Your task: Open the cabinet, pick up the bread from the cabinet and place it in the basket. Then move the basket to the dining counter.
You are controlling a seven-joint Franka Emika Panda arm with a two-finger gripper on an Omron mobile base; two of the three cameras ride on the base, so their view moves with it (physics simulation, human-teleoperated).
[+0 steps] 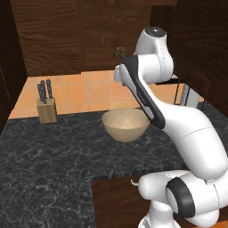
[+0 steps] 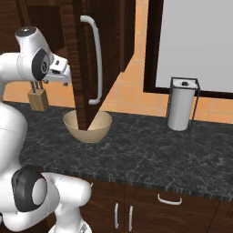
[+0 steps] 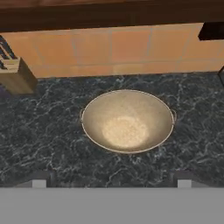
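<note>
Tool (image 3: 112, 183) released, fingers spread wide, holding nothing, raised above the basket (image 3: 127, 121). Basket sits empty on the black marbled tabletop (image 1: 49, 151), near the tiled wall. Cabinet (image 2: 91, 59) door stands open over the basket. Knife block (image 1: 46, 109) well to its left.

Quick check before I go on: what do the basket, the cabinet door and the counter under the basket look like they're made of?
Basket: smooth, light tan, matte, maybe wood or ceramic; there is no weave, so the look leaves it open. Cabinet door: dark brown wood, going by its grain streaks, with a shiny silver bar handle that looks metal. Counter: black stone look with pale marbled veins, polished.
</note>
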